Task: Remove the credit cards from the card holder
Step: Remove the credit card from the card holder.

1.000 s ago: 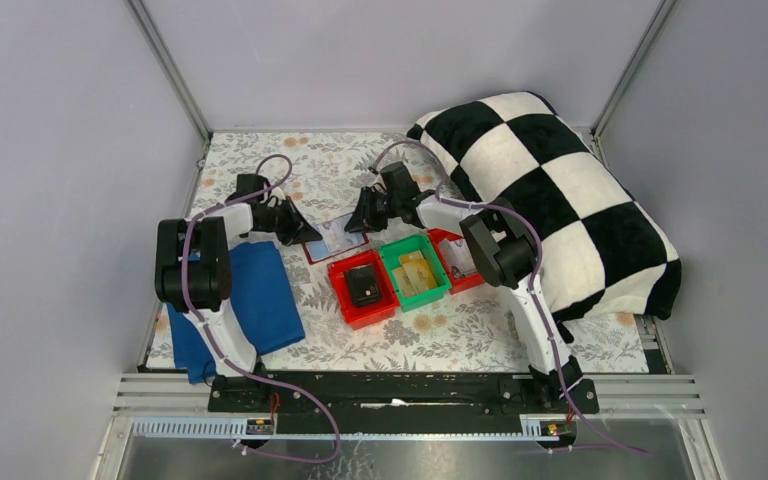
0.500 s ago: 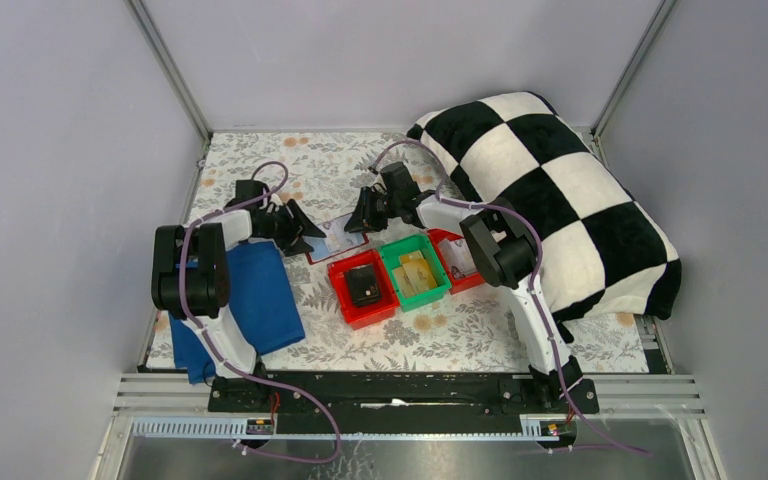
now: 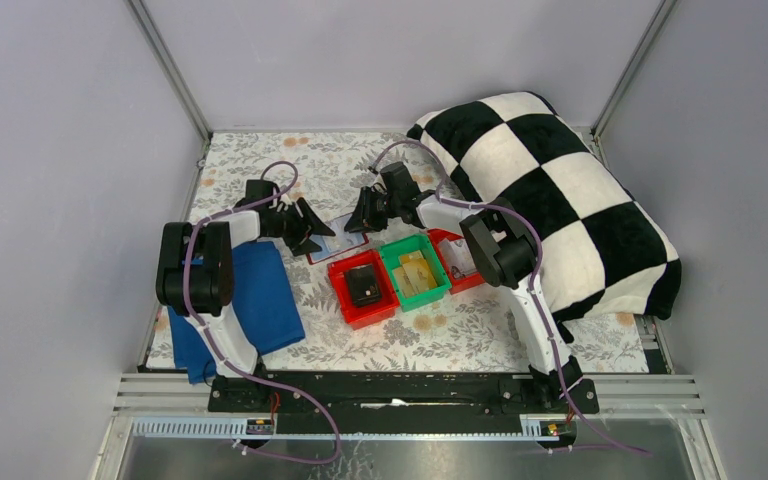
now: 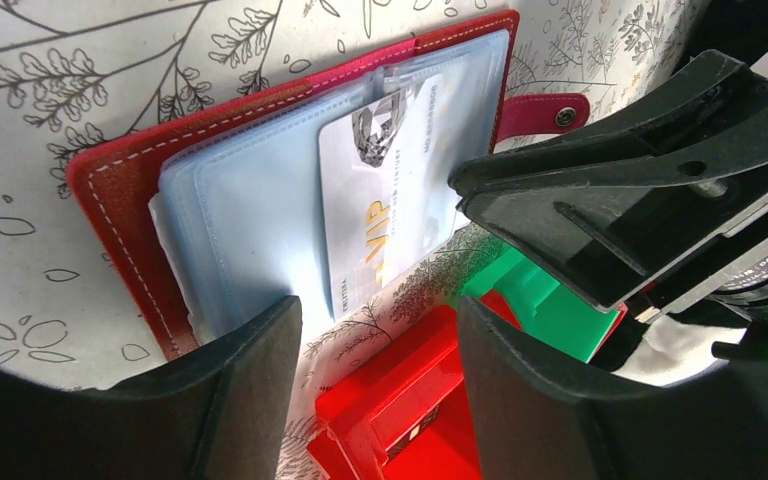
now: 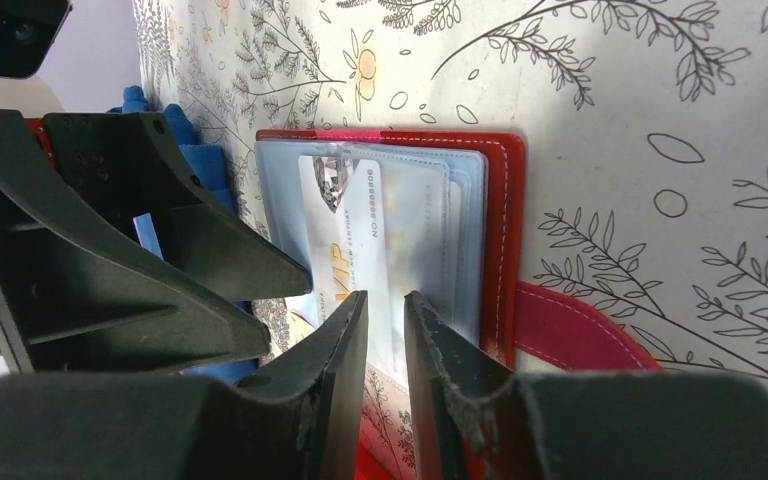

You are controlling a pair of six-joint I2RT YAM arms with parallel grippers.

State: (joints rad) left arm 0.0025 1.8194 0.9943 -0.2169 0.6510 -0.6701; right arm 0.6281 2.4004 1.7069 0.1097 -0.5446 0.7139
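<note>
Left pincer point(image 4: 378, 305) has opened since a second ago. It was clamped shut at the holder's left edge; its jaws are now wide and empty, and it has swung slightly inward over the worktop point(image 3: 260, 165). Right arm unchanged.

Left to right:
- Blue cloth point(image 3: 265, 290) under the left arm, then the left pincer.
- Card holder point(image 3: 338, 238) lies open and flat on the worktop between the two pincers.
- Right pincer point(image 5: 385, 300) is at the holder's right end, jaws narrow, with a slim gap over the card's lower edge. Cannot tell whether it pinches card or sleeve, or only pins the holder.
- Beyond: red bin point(image 3: 335, 275), green bin point(image 3: 405, 243), checkered pillow point(image 3: 550, 190).

Task item: one pale credit card point(image 4: 380, 200), marked VIP, sits partly out of a light blue sleeve. Its long axis runs across the holder's long span. The free end points toward the bins, past the holder's near edge. Strap tab point(image 4: 545, 110) is on the right-arm side. Further cards not discernible.

Step in hand, as judged: regrasp and draw the card. Close on the exposed end only, clear of the sleeve film. Pull along the card's long axis while the holder is pinned; a skewed pull would likely drag the holder.
</note>
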